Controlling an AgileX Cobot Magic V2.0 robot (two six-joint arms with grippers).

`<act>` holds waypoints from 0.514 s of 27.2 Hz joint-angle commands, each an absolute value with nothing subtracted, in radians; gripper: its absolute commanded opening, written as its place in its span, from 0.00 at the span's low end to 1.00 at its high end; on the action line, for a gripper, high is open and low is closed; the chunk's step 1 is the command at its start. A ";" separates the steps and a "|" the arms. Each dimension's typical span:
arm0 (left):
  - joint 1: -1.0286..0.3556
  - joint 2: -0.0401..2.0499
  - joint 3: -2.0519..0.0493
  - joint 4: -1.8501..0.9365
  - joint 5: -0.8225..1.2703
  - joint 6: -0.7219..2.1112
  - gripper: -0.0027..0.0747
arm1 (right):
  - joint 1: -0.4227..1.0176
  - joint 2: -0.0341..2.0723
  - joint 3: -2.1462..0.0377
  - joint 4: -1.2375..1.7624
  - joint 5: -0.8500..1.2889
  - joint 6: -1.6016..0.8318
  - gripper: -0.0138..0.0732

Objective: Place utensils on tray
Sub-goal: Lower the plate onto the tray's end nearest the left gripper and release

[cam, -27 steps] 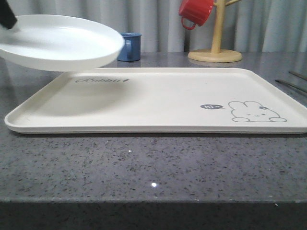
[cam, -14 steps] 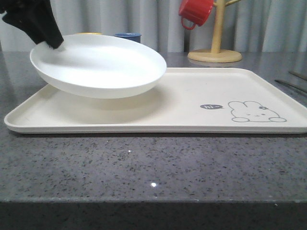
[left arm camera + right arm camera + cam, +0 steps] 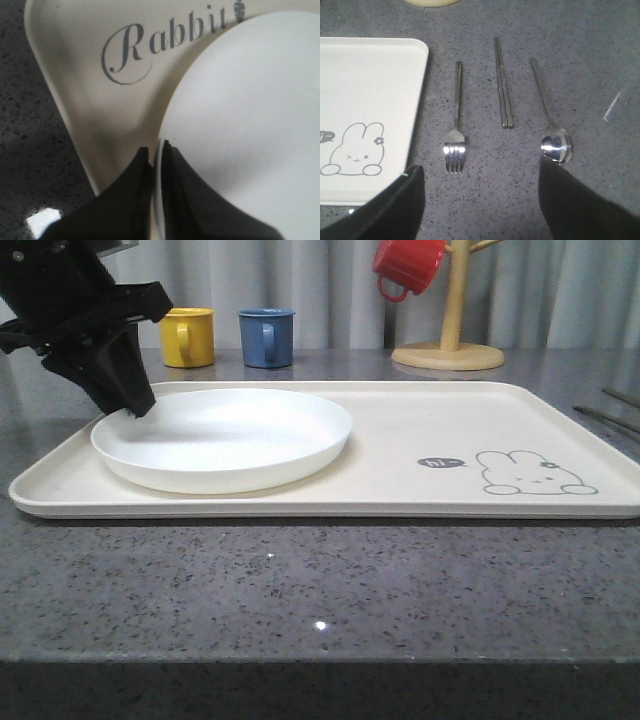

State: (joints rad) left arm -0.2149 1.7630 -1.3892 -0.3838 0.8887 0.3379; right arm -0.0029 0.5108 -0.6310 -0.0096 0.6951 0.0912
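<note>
The white plate (image 3: 225,435) lies low on the left half of the cream tray (image 3: 420,495) and seems to rest on it. My left gripper (image 3: 135,408) is shut on the plate's left rim. In the left wrist view the rim of the plate (image 3: 250,100) is pinched between the black fingers (image 3: 135,185), beside the "Rabbit" script on the tray (image 3: 65,65). On the grey counter to the right of the tray (image 3: 370,90) lie the fork (image 3: 456,120), the chopsticks (image 3: 502,90) and the spoon (image 3: 552,135). My right gripper (image 3: 480,195) hovers open near them, holding nothing.
A yellow cup (image 3: 187,337) and a blue cup (image 3: 266,337) stand behind the tray. A red cup (image 3: 408,265) hangs on the wooden mug tree (image 3: 447,356) at the back. Thin metal utensils (image 3: 605,420) show at the counter's right edge.
The plate has come down and to the right, from high at the left onto the tray. The left gripper followed it, still shut on the rim.
</note>
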 commanded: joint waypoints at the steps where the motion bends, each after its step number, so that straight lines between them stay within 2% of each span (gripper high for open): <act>1: -0.225 1.718 -1.423 -0.421 0.853 0.338 0.40 | -0.002 0.521 -0.661 -0.023 0.629 0.082 0.74; 4: -0.225 1.718 -1.423 -0.421 0.857 0.338 0.57 | -0.002 0.521 -0.661 -0.023 0.629 0.082 0.74; 7: -0.225 1.713 -1.425 -0.419 0.865 0.338 0.66 | -0.002 0.521 -0.661 -0.023 0.629 0.082 0.74; 14: -0.234 1.644 -1.455 -0.389 0.873 0.338 0.64 | -0.002 0.521 -0.661 -0.023 0.630 0.082 0.74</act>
State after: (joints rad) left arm -0.2212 1.7429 -1.4077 -0.3786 0.9006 0.3379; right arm -0.0029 0.5108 -0.6310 -0.0096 0.6951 0.0912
